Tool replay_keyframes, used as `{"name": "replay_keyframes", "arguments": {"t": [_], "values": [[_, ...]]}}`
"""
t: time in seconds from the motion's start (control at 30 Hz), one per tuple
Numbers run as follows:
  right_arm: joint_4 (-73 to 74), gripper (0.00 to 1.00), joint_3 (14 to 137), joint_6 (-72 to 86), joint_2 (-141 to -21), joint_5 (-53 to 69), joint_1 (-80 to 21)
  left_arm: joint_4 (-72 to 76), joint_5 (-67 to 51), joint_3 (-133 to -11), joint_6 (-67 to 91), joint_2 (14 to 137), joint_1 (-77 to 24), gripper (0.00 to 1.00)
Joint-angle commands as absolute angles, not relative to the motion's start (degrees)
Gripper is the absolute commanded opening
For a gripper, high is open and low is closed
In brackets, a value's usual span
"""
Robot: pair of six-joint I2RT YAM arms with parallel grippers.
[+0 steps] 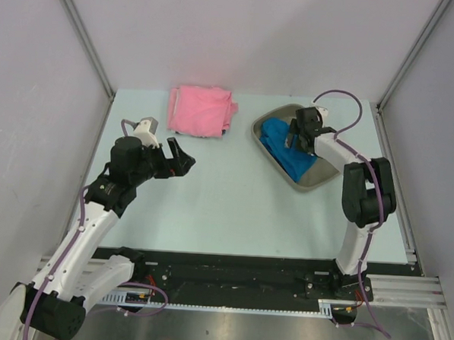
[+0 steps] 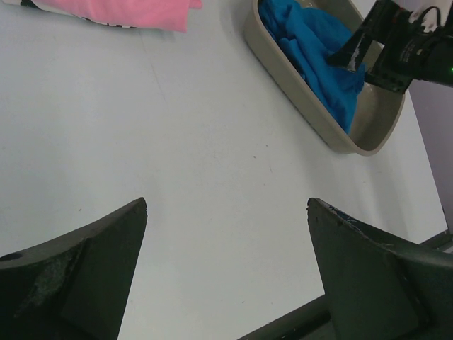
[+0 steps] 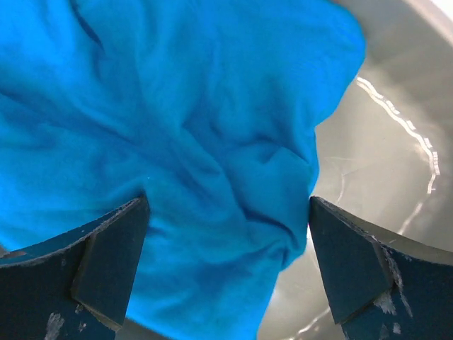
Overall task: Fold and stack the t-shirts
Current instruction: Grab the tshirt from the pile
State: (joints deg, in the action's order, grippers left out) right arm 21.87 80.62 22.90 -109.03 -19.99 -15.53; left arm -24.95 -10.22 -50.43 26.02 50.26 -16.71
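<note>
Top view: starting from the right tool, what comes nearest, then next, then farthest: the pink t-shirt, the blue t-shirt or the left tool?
1. The blue t-shirt, in the tray, beneath the right tool.
2. The pink t-shirt, back of the table, leftward.
3. The left tool, farther left.

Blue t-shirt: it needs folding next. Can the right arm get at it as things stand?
Probably yes: the right gripper hangs open just above the blue t-shirt, which lies uncovered in the tray.
</note>
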Motion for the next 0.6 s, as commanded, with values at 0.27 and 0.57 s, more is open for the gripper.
{"name": "replay_keyframes", "arguments": {"t": [0.27, 0.57], "values": [[21.53, 0.55, 81.12, 25.22, -120.93, -20.39, -16.00, -25.13, -10.46, -50.19, 25.84, 48.96, -16.87, 1.00], [19.96, 0.00, 80.60, 21.28, -105.06, -34.35, -23.28, -26.63, -9.85, -50.36, 26.36, 46.94, -16.79, 1.00]]}}
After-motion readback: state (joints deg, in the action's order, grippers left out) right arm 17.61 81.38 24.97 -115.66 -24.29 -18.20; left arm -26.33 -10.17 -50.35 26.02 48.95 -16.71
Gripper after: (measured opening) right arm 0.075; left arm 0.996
